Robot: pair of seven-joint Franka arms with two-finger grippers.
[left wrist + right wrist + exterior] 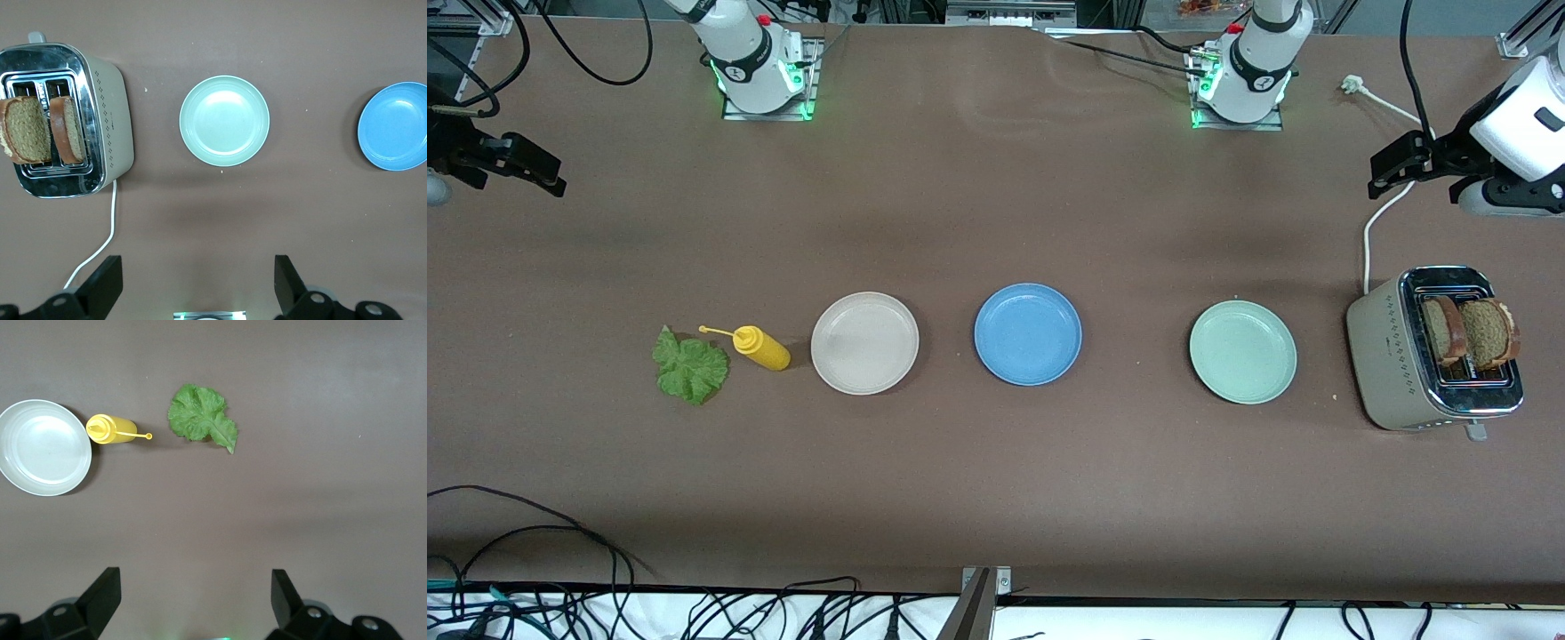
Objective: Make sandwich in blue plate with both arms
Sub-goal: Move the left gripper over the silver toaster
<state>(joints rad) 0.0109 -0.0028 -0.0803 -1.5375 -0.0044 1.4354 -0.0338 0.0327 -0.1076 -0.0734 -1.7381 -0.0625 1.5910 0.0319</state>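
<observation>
The blue plate (1028,333) (395,127) lies empty mid-table. Two brown bread slices (1472,333) (27,130) stand upright in the slots of a toaster (1383,351) (110,113) at the left arm's end. A ruffled green lettuce leaf (691,366) (202,417) lies flat at the right arm's end. My left gripper (1385,173) (197,267) hangs open and empty over bare table beside the toaster's cord. My right gripper (547,176) (197,580) hangs open and empty over bare table at the right arm's end.
A yellow mustard bottle (761,347) (110,429) lies between the lettuce and a cream plate (864,342) (44,447). A mint-green plate (1242,351) (225,120) sits between the blue plate and the toaster. The white cord (1369,236) runs from the toaster toward the arms' bases.
</observation>
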